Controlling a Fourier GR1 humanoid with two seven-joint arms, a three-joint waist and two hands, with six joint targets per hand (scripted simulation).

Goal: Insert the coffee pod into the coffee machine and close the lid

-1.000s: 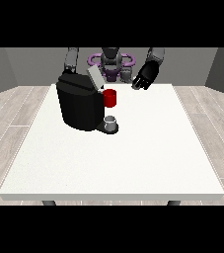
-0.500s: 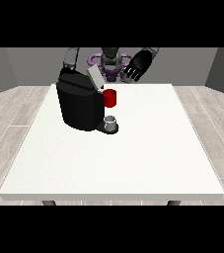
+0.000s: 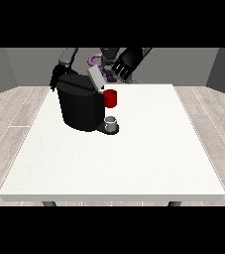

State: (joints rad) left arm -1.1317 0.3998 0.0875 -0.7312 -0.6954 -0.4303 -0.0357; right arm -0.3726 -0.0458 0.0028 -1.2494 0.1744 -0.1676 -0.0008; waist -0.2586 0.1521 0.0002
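coffee machine (image 3: pixel 79 104) stands near the table's (image 3: pixel 134 163) far left corner, lid (image 3: pixel 96 78) raised; closing remains. a red thing at the machine (image 3: pixel 110 98) shows. pod not plainly seen. the hand at the view's right (image 3: pixel 124 67) hovers behind and to the right of the lid, fingers relaxed, holding nothing. the other hand's state cannot be told.

Layout — counter, far-left quarter occupied.
Coffee machine (image 3: pixel 80 106) stands on the counter (image 3: pixel 134 158) toward its far left; a grey thing (image 3: pixel 112 122) sits on its base — directly below a red thing at the machine (image 3: pixel 111 98).
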